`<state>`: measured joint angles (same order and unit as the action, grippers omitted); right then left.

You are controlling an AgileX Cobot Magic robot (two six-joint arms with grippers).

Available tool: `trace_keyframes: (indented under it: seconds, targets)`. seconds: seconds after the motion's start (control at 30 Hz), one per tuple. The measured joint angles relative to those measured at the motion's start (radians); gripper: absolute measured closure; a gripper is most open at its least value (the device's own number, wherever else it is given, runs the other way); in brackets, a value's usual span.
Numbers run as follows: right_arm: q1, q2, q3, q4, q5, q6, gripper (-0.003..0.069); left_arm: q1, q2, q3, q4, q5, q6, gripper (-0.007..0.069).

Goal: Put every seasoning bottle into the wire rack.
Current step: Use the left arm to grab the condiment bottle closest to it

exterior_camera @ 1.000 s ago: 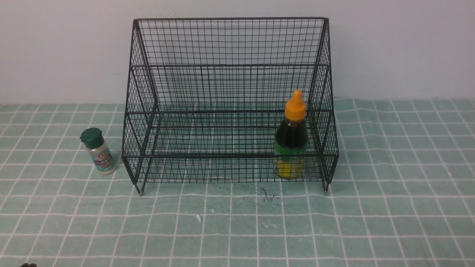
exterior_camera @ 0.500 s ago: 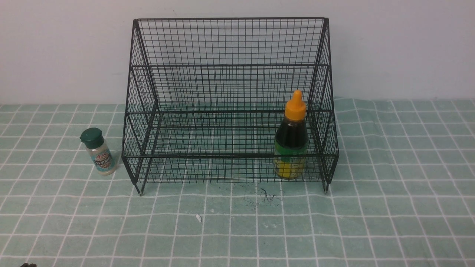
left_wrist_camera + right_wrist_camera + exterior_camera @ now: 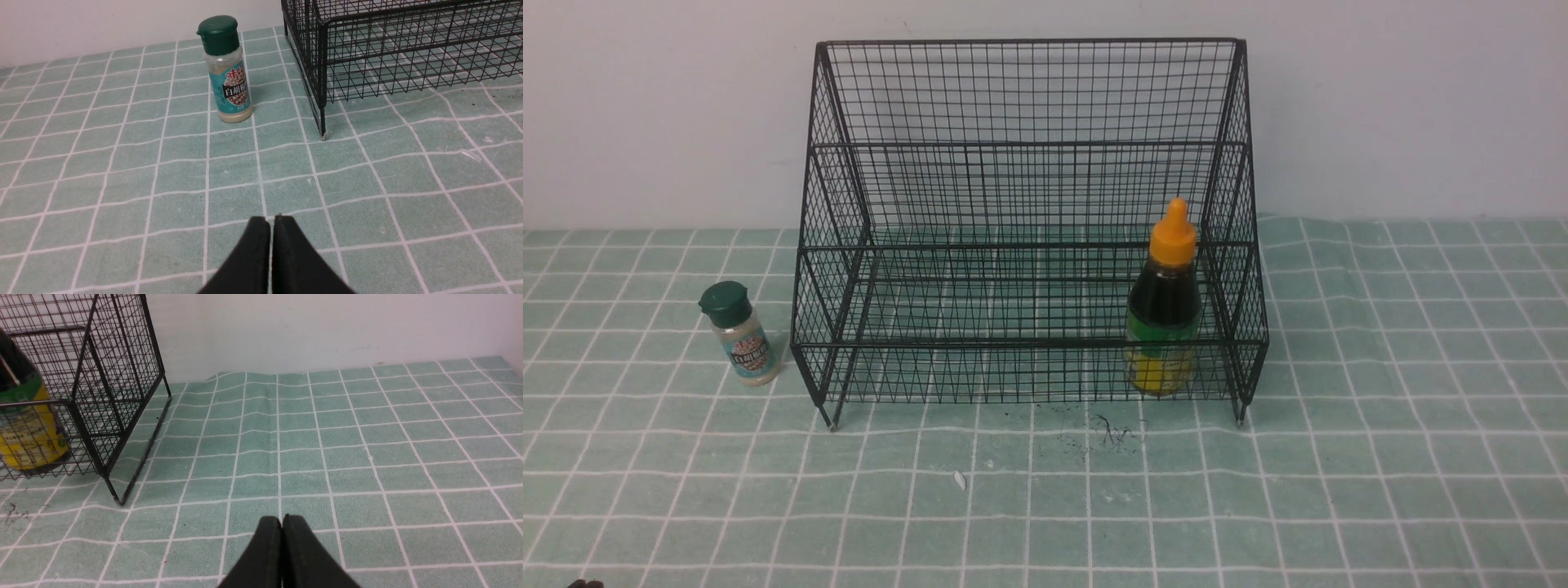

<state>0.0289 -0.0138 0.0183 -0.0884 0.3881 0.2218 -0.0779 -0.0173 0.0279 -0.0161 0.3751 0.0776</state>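
Note:
The black wire rack [image 3: 1029, 147] stands at the back middle of the table. The tall dark-liquid bottle with the orange nozzle cap [image 3: 1164, 306] stands upright inside its lowest tier at the right end; its label shows in the right wrist view [image 3: 28, 433]. The small shaker with the dark green cap and teal label [image 3: 739, 335] stands upright on the cloth just left of the rack, also in the left wrist view [image 3: 228, 73]. My left gripper [image 3: 271, 218] is shut and empty, well short of the shaker. My right gripper [image 3: 282, 518] is shut and empty, in the air well above the cloth.
A green checked cloth [image 3: 1380, 408] covers the table, with a white wall behind. Dark crumbs [image 3: 1111, 433] and a small white scrap [image 3: 960, 480] lie on the cloth before the rack. The rack's front left foot [image 3: 322, 134] stands near the shaker.

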Motion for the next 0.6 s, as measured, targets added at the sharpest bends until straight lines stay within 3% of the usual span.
trace_keyframes:
  seconds: [0.17,0.3,0.5,0.6]
  targets:
    - [0.0,0.0,0.0,0.0,0.0,0.0,0.0673,0.0,0.0,0.002,-0.085,-0.099,-0.057,0.0631]
    - [0.0,0.0,0.0,0.0,0.0,0.0,0.0673,0.0,0.0,0.002,-0.212,-0.287,-0.114,0.0631]
    - [0.0,0.0,0.0,0.0,0.0,0.0,0.0673,0.0,0.0,-0.008,-0.236,-0.633,-0.178,0.0631]
    - [0.0,0.0,0.0,0.0,0.0,0.0,0.0673,0.0,0.003,-0.1,-0.191,-0.637,-0.198,0.0631]
